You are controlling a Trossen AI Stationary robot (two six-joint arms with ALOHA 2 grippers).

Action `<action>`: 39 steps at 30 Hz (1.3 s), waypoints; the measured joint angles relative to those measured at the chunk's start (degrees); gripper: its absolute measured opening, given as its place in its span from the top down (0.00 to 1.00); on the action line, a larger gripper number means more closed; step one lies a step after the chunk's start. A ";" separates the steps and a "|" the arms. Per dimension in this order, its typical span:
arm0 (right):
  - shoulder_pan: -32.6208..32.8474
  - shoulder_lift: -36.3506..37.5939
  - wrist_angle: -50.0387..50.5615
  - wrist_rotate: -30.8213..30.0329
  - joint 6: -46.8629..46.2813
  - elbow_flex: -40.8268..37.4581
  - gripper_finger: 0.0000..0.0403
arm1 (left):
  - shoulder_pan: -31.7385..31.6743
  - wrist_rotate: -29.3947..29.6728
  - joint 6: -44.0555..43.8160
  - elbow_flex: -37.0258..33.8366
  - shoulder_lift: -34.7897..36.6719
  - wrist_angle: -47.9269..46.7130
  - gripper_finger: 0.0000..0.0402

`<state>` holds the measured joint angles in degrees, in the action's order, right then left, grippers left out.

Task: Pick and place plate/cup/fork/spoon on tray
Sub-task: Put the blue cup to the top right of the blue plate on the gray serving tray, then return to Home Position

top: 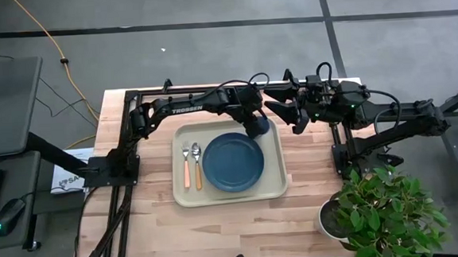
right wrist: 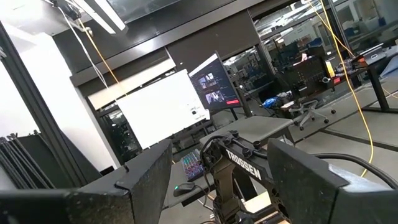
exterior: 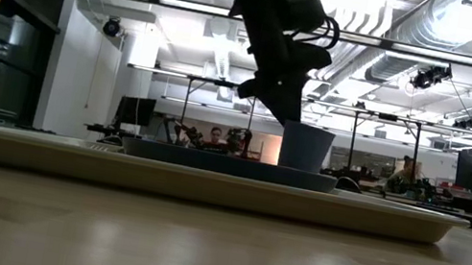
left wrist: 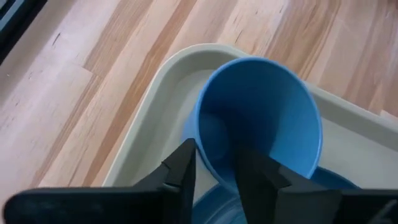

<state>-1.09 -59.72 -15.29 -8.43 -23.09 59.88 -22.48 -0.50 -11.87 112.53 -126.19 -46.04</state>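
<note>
The cream tray [top: 274,185] lies mid-table. On it are the blue plate [top: 233,162] and, to the plate's left, the fork [top: 187,166] and the spoon [top: 197,164], side by side. My left gripper [top: 256,127] is opening, slightly open so far, around the wall of the small blue cup [left wrist: 258,118] over the tray's far right corner, beside the plate's far edge. In the low view the cup [exterior: 305,147] stands upright behind the plate [exterior: 229,163], which hides its base. My right gripper [top: 297,115] is open and empty, raised beyond the tray's far right corner. My left gripper is astride the cup's side wall at the rim [left wrist: 214,134], with one finger [left wrist: 254,180] inside the cup and the other finger [left wrist: 181,169] outside. The fingers come from above, slanting down. The cup is upright over the tray's corner. Whether its base rests on the tray I cannot tell.
A potted plant in a white pot [top: 377,211] stands at the table's near right corner. Bare wooden table [top: 235,232] lies in front of the tray. The arms' black frames [top: 127,162] flank the tray on both sides.
</note>
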 joint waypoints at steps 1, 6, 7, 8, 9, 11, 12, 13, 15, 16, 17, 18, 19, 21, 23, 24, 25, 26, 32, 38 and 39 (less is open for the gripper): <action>0.01 0.00 0.00 0.00 0.00 0.00 0.37 | 0.00 0.19 -0.02 0.00 0.00 0.16 0.76; -0.01 -0.01 0.00 0.00 0.00 0.00 0.37 | 0.00 1.36 -0.16 0.00 -0.02 1.25 0.68; 0.00 -0.01 0.00 -0.01 0.00 0.00 0.37 | 0.00 1.36 -0.16 0.00 -0.02 1.25 0.66; 0.00 -0.01 0.00 0.00 0.00 0.00 0.37 | 0.00 1.36 -0.16 0.02 -0.02 1.21 0.64; 0.00 0.00 0.00 0.00 0.00 0.00 0.37 | 0.00 1.36 -0.16 0.03 -0.02 1.26 0.62; 0.00 -0.01 0.00 0.00 0.00 0.00 0.37 | 0.00 1.36 -0.16 0.09 -0.02 1.33 0.58; 0.01 -0.01 0.00 0.00 0.00 0.00 0.37 | -0.04 1.36 -0.15 0.09 0.00 1.33 0.57; 0.01 -0.01 0.00 0.00 0.00 0.00 0.37 | -0.13 1.36 -0.16 0.09 0.06 1.29 0.55; 0.00 -0.01 0.00 0.00 0.04 0.00 0.37 | -0.14 1.36 -0.16 0.10 0.16 1.54 0.52; 0.01 -0.01 0.00 0.00 0.07 0.00 0.37 | -0.24 1.36 -0.14 0.12 0.20 1.70 0.51; 0.00 -0.01 0.00 0.00 0.07 0.00 0.37 | -0.34 1.34 -0.16 0.13 0.29 1.74 0.49; 0.00 -0.01 -0.01 0.00 0.09 0.00 0.37 | -0.45 1.34 -0.29 0.13 0.31 1.71 0.48; -0.01 0.00 0.00 0.00 0.11 0.00 0.37 | -0.61 1.34 -0.59 0.13 0.33 1.74 0.47; -0.01 0.00 0.00 0.00 0.02 0.00 0.37 | -0.88 1.26 -1.08 0.13 0.35 1.72 0.46; 0.00 0.01 0.00 0.00 0.02 0.00 0.37 | -1.16 1.17 -1.45 0.13 0.37 1.71 0.45; 0.01 -0.01 0.00 0.00 0.01 0.00 0.37 | -1.20 1.13 -1.45 0.13 0.39 1.72 0.44; 0.00 0.01 0.00 0.00 0.01 0.00 0.37 | -1.32 1.11 -1.45 0.13 0.42 1.72 0.44; 0.00 0.00 0.00 0.00 0.00 0.00 0.37 | -1.52 1.05 -1.45 0.13 0.53 1.71 0.43; -0.01 -0.01 0.00 0.00 0.00 0.00 0.37 | -3.46 -0.56 -1.47 0.15 4.44 2.12 0.43; -0.01 0.01 0.02 0.00 0.02 0.00 0.37 | -6.83 -0.46 -1.48 0.20 13.51 5.72 0.43; 0.01 -0.01 0.02 0.00 0.00 0.00 0.37 | -7.30 -0.44 -1.45 0.20 15.36 6.11 0.43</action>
<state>-1.08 -59.72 -15.27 -8.43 -23.09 59.88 -29.78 -0.94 -13.32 112.73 -110.83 -39.92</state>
